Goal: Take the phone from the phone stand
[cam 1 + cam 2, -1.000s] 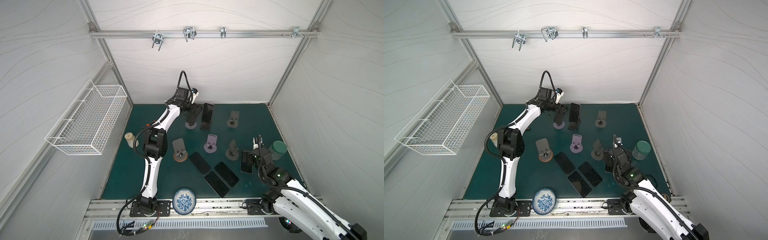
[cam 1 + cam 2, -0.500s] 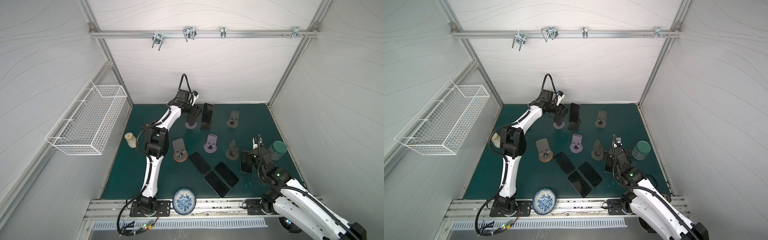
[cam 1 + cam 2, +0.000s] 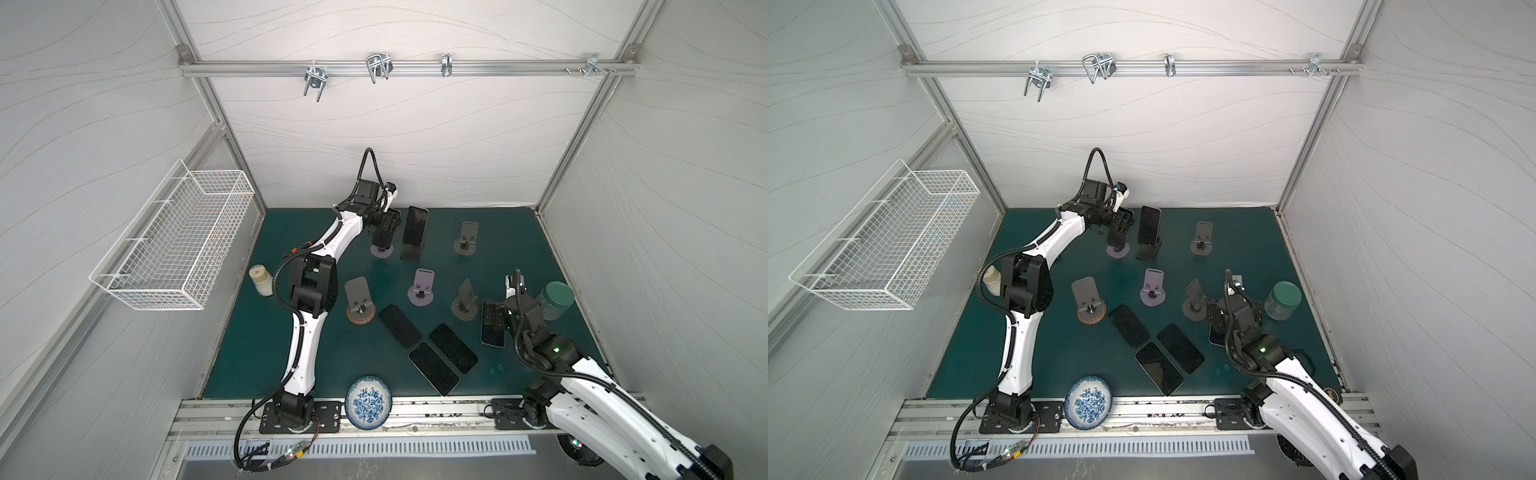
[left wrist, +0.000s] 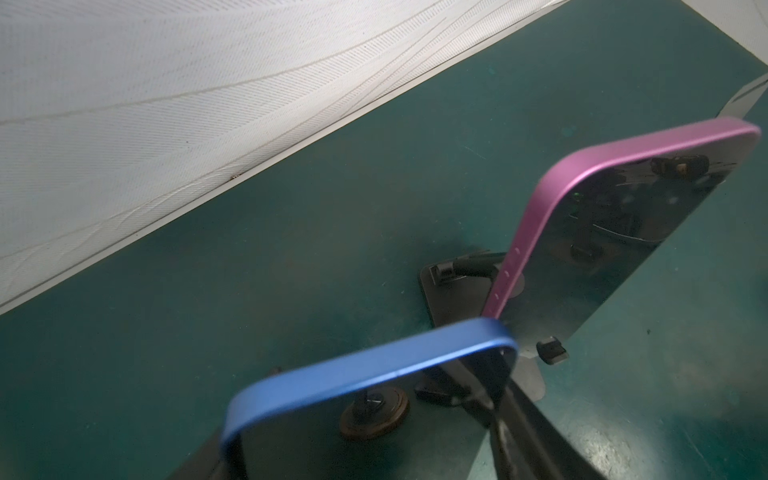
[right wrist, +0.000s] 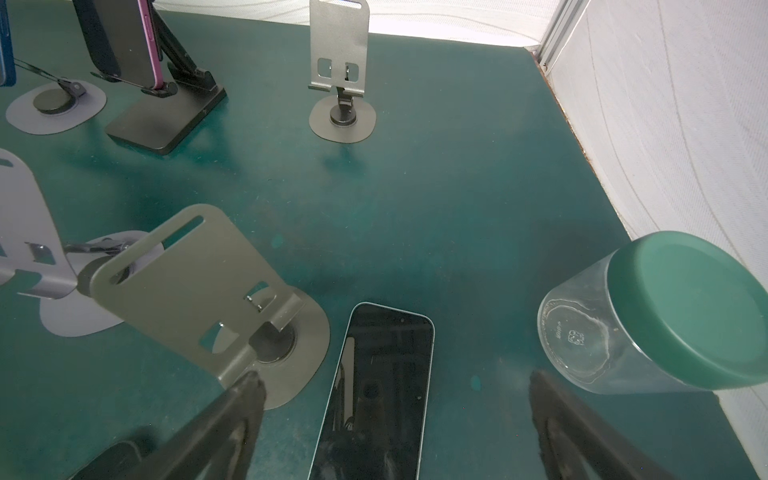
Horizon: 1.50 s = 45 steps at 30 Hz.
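Since a second ago the left end effector has drawn its jaws in from wide, and they now clamp the blue phone by its long edges. One dark finger shows pressed against the phone's side in the left wrist view. That arm reaches to the back of the green desk, much where it was before. The blue phone stands upright over its stand, which has a round lilac base. Whether the lower edge sits in the cradle I cannot tell.

Just beside it, a pink phone leans on a black stand with a square foot.

The right end effector hangs over the front right of the desk with its jaws spread wide and gripping nothing. A dark phone lies flat on the desk below the gap. A grey stand sits by one finger and a clear jar with a green lid near the other.

Three more dark phones lie flat side by side near the front middle. A blue-and-white plate rests on the front rail.
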Motion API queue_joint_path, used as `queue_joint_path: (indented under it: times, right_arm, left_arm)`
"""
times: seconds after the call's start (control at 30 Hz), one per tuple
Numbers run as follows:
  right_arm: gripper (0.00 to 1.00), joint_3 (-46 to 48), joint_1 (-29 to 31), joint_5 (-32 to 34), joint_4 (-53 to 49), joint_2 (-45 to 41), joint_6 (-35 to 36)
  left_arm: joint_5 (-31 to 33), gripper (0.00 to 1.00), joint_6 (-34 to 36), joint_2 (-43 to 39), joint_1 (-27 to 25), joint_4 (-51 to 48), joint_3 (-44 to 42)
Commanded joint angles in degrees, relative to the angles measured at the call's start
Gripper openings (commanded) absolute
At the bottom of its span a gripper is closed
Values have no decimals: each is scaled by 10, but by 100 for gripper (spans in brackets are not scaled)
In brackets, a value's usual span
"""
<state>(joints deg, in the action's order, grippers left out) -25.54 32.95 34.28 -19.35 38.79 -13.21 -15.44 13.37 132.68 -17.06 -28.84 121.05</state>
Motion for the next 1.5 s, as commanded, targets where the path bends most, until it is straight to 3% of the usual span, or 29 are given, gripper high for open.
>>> queue_joint_path:
  times: [0.0,0.07,0.47,0.8,1.23,1.47]
  right_arm:
    - [99,-1,-3,11,8,-5,-2]
    - [99,0,-3,13,6,-6,-3]
    - [99,0,-3,11,8,-5,-2]
    - [99,1,-3,12,8,-9,-2]
    - [99,0,-3,10,9,-5,-1]
    - [99,0,-3,7,10,-6,1]
  left_arm:
    - [-1,69,17,-30,-3,-3,5]
    - [0,69,18,-32,-3,-3,5]
    - [14,99,-9,-29,-3,-4,6]
    - [57,100,-112,-26,-6,-16,4]
    - [127,98,-122,-32,-33,-15,-3]
    - [131,89,-148,-22,-37,-29,12]
